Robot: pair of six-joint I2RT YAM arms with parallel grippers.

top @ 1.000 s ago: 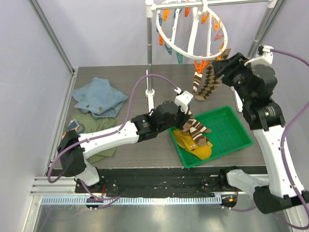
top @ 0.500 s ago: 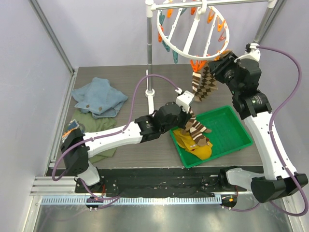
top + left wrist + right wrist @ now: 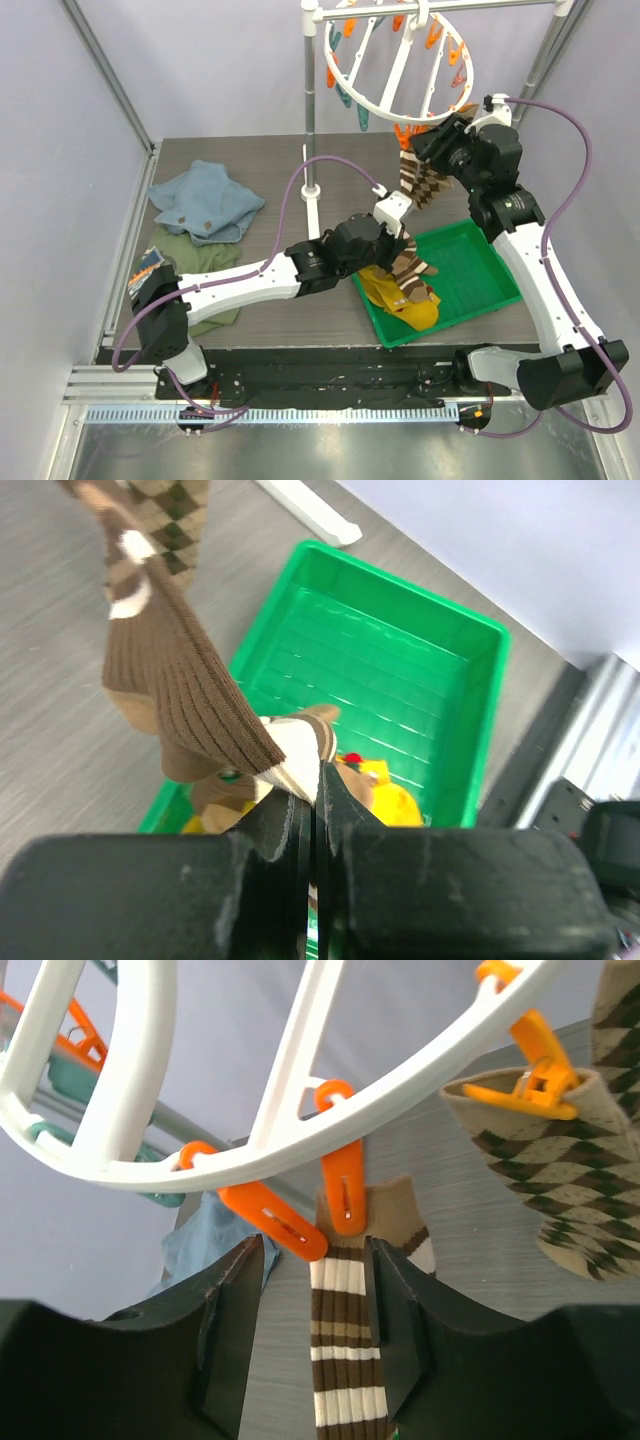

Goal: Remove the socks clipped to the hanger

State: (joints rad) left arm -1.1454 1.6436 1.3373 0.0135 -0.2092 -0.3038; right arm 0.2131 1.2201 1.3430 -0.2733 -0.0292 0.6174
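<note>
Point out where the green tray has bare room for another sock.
The green tray is bare across its far right half, bordered by its far and right rims. Its near left corner is crowded: mustard socks, a striped sock draped over them, and the left gripper pinching another striped sock.

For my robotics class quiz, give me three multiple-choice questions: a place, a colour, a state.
1. The yellow socks lie: A. in the green tray B. on the blue cloth C. on the hanger
2. The clip holding the striped sock is: A. teal B. orange C. white
3. The right gripper is: A. shut on a clip B. open astride the striped sock C. shut on the tray
1 A, heaped in the tray's near corner. 2 B, plain in the right wrist view. 3 B, a finger shows on each side of the sock.
</note>
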